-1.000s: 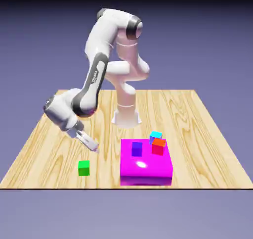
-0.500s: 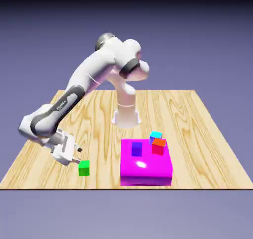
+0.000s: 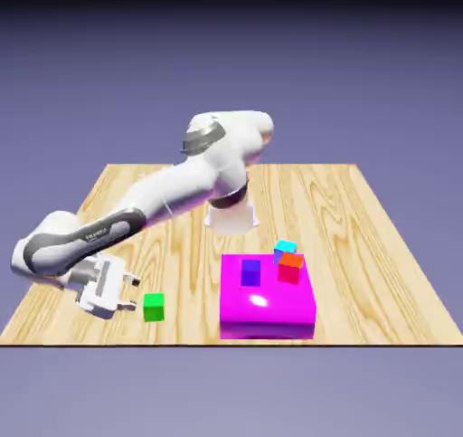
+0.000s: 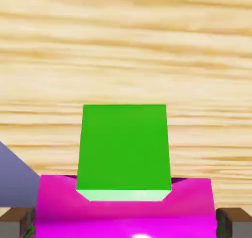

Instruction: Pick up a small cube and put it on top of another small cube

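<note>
Green cube (image 3: pixel 154 307), small and plain, sits on the wooden counter (image 3: pixel 362 236) near its front edge, toward the exterior view's left. It rests flat, untouched, apart from everything else. Just to its left in that view hangs the gripper (image 3: pixel 134 292), lying low and nearly level over the counter, its jaws spread wide with the tips pointing at the cube and a small gap between them and it. In the hand view the green cube (image 4: pixel 123 148) fills the middle, with the two grey fingertips (image 4: pixel 17 218) at the bottom corners standing well to either side of it, neither touching.

To the cube's right in the exterior view stands a big magenta block (image 3: pixel 268 298), well apart from it. On top of that block sit a purple cube (image 3: pixel 250 271) and an orange-red cube (image 3: pixel 290 268), with a cyan cube (image 3: pixel 285 248) just behind the orange-red one. The white arm (image 3: pixel 172 195) stretches from its base at the counter's far side down to the gripper.
</note>
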